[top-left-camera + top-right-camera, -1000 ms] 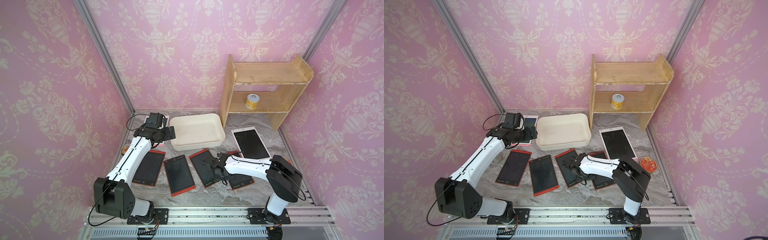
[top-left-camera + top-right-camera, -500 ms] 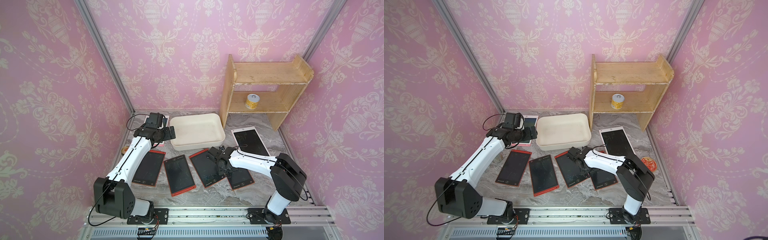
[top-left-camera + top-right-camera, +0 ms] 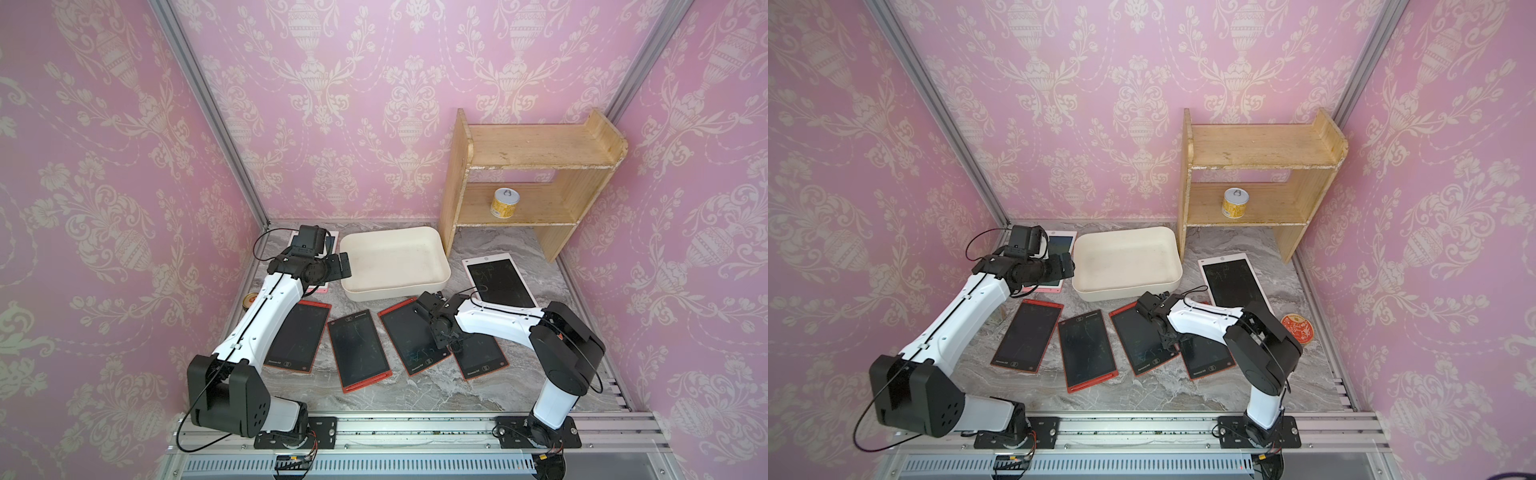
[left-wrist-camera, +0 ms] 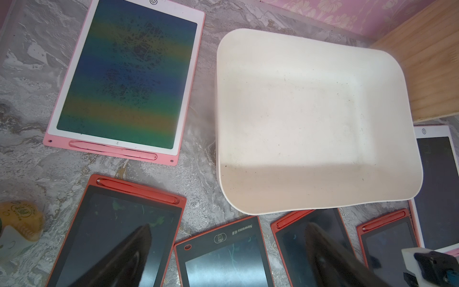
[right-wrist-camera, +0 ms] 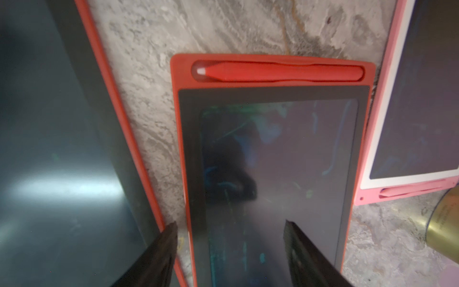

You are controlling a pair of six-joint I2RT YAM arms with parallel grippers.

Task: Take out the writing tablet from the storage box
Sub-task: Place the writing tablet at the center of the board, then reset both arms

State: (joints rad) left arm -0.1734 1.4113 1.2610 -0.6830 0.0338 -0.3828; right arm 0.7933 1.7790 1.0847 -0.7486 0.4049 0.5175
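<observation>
the storage box [image 3: 395, 266] sits on the counter [image 3: 415, 395] beside a wooden shelf [image 3: 536, 151], its bare floor showing. 6 writing tablets [image 3: 359, 349] lie flat on the counter outside it: 4 red in a row in front, 1 pink tablet [image 4: 124, 74] at one side and another at the other. the left tool [image 3: 341, 266] hangs spread wide just beside the box wall, gripping nothing. the right tool [image 5: 229, 223] is low over a red tablet [image 5: 273, 161], released, fingers apart across its long edge.

red writing tablets [image 3: 359, 353]: 4 | pink writing tablets [image 3: 498, 282]: 2 | storage box [image 3: 395, 291]: 1 | wooden shelf [image 3: 536, 145]: 1 | yellow can [image 3: 504, 203]: 1
</observation>
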